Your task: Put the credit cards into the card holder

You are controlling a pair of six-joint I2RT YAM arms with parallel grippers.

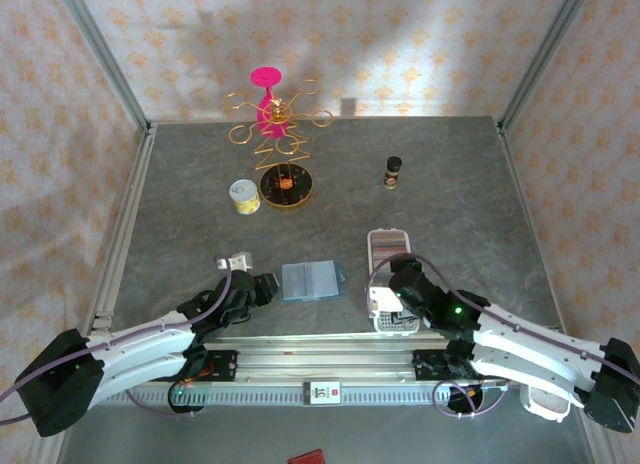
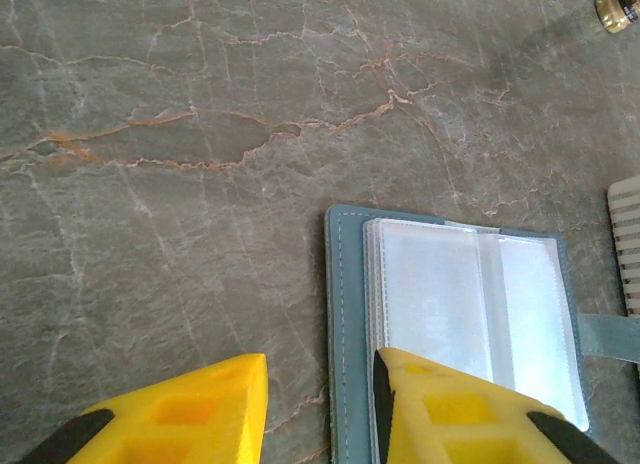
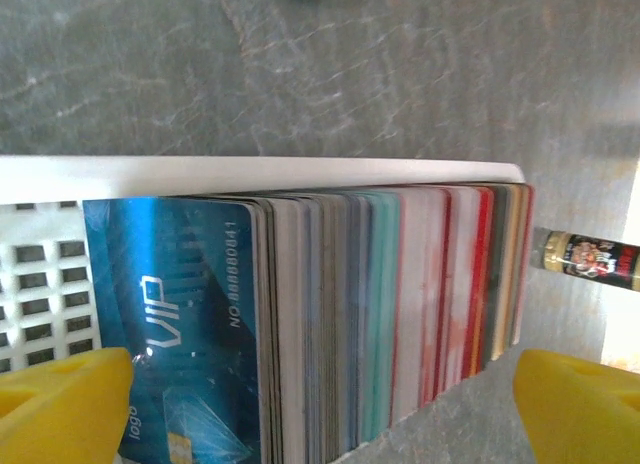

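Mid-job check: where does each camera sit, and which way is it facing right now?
Top external: above and behind the bases, looking down over the table. It shows both arms, the left gripper beside the card holder and the right gripper over the tray.
Left wrist: looks down past its gripper at the open card holder.
Right wrist: looks down past its open gripper at the cards standing in the tray.
Shared: the bottle appears in all three views.

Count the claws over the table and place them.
2. Left claw straddles the card holder's left edge; right claw hangs open over the credit cards packed in the white tray.
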